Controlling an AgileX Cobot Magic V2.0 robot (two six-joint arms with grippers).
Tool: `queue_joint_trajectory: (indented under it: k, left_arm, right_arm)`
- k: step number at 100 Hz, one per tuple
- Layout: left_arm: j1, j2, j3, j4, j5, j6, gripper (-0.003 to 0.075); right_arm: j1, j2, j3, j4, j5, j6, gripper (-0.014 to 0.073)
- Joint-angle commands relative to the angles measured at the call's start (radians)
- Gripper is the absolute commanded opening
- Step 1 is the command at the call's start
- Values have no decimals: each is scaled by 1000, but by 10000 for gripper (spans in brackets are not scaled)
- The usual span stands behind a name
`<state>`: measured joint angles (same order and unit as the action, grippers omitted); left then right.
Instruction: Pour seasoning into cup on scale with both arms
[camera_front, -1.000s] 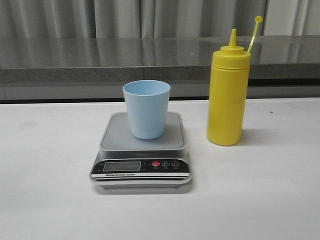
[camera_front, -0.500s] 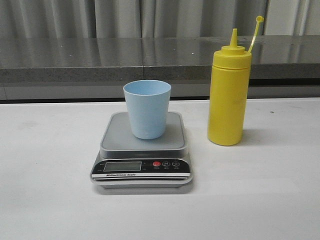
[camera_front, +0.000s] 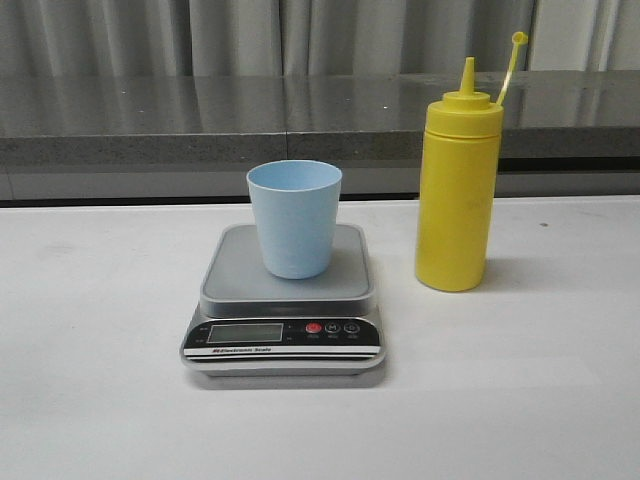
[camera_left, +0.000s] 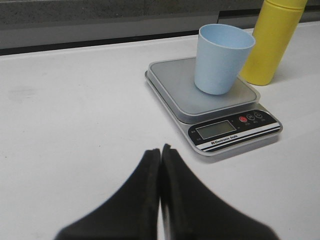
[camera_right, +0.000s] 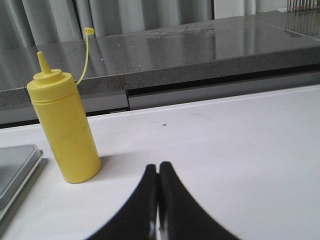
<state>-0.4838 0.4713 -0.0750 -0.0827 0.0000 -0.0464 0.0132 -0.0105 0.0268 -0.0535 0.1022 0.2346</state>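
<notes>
Right wrist view, scale (camera_right: 17, 172) cropped

Mostly matt plastic w/ a glossy stone ledge behind.

You've got a matt pale blue plastic cup (camera_front: 293, 217) on the scale (camera_front: 284, 309): smooth grey satin platform, glossy black front panel. At 3 o'clock of it, the seasoning (camera_front: 457, 176) bottle is smooth yellow plastic w/ a slight sheen. Table (camera_front: 100, 380) is plain white, matt. Ledge (camera_front: 150, 125) at 12 looks like polished speckled grey stone, reflective on top.

Cup (camera_front: 294, 217) on scale (camera_front: 285, 300); bottle (camera_front: 457, 186) just right, on table (camera_front: 100, 350).
</notes>
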Motion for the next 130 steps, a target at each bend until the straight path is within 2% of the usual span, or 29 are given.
queue_joint_trajectory:
  k: [1, 17, 30, 44, 70, 89, 110, 116, 130]
  left_arm:
    - [3, 7, -27, -1, -83, -11, -20]
    - [3, 7, -27, -3, -94, -11, -20]
    - [34, 7, -25, -63, -96, -11, -20]
    - [132, -17, -25, -9, -87, -11, -20]
    - [360, -190, -25, 105, 0, -11, -20]
    - [481, -324, 7, 168, 59, -70, -20]
    - [521, -469, 117, 181, 71, -119, -20]
    - [521, -510, 115, 193, 140, -119, -20]
    - [521, -507, 115, 197, 143, -119, -20]
  right_arm:
    - [-5, -24, -17, -10, -69, -6, -69]
    - [-5, -24, -17, -10, -69, -6, -69]
    - [-5, -24, -17, -10, -69, -6, -69]
    - [-5, -24, -17, -10, -69, -6, -69]
    - [-5, -24, -17, -10, -69, -6, -69]
    - [-5, -24, -17, -10, -69, -6, -69]
    - [-5, -24, -17, -10, -69, -6, -69]
    - [-5, -24, -17, -10, -69, -6, -69]
    - [-5, -22, -17, -10, -68, -6, -69]
